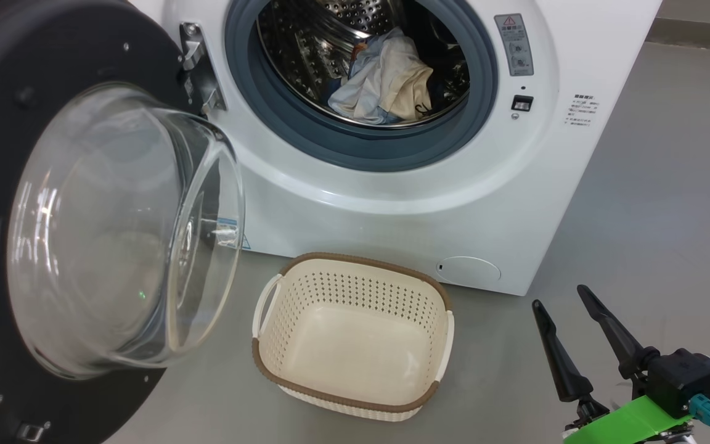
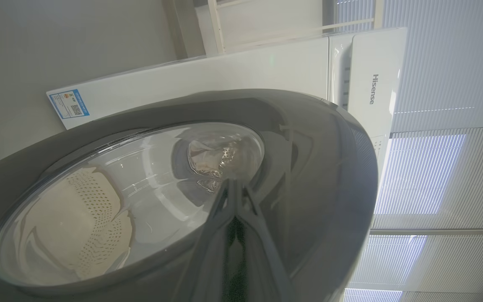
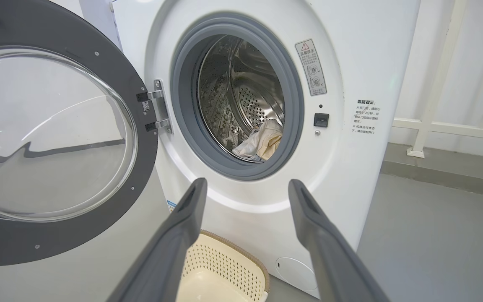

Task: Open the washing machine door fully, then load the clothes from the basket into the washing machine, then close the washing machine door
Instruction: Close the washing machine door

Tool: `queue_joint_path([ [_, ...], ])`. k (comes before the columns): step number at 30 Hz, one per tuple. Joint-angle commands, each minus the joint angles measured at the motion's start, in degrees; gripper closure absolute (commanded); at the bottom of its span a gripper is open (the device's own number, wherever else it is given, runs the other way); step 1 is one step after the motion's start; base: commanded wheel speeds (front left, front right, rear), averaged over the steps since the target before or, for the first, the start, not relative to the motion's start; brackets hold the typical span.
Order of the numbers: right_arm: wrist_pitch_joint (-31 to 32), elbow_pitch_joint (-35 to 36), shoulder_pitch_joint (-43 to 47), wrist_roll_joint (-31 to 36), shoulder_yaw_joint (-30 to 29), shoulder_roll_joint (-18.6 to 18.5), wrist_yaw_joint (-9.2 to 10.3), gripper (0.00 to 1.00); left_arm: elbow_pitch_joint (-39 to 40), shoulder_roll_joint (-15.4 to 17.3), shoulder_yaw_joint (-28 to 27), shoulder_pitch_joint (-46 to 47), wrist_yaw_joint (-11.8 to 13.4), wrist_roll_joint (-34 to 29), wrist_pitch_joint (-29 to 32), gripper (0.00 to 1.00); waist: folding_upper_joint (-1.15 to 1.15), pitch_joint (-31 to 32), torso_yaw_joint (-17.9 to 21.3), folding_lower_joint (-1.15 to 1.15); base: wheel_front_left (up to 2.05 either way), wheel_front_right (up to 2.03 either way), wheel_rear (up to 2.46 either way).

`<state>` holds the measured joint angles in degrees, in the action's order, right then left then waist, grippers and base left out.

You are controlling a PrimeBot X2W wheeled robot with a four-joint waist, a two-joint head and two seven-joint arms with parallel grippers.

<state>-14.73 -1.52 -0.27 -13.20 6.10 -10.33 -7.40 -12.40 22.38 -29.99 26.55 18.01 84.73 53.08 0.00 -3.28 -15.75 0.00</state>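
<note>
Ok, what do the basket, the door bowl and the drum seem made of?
The basket: matte cream plastic, judging by moulded perforated walls; brown woven-look rim, probably plastic too. The washing machine door bowl: clear, sharp reflections, likely glass. The drum: shiny perforated metal, probably stainless steel.

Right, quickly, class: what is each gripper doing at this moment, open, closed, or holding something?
Left gripper: closed, holding nothing, tips close against the outside of the door.
Right gripper: open, empty.
</note>
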Motion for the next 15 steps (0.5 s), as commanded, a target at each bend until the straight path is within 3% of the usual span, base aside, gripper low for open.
queue_joint_path([
  [1,-0.27,1.64,-0.58,0.43,0.86,-0.34,-0.09,0.0,2.41,2.07,-0.75,-0.33,0.56,1.05,1.09,1.0,0.0,-0.04,-0.13,0.0,0.0,0.0,0.0],
  [15,-0.27,1.61,-0.29,0.47,1.27,0.27,-0.09,0.0,10.3,-2.15,1.26,-2.06,2.08,3.59,4.38,1.0,0.0,1.2,-0.4,0.0,0.0,0.0,0.0],
])
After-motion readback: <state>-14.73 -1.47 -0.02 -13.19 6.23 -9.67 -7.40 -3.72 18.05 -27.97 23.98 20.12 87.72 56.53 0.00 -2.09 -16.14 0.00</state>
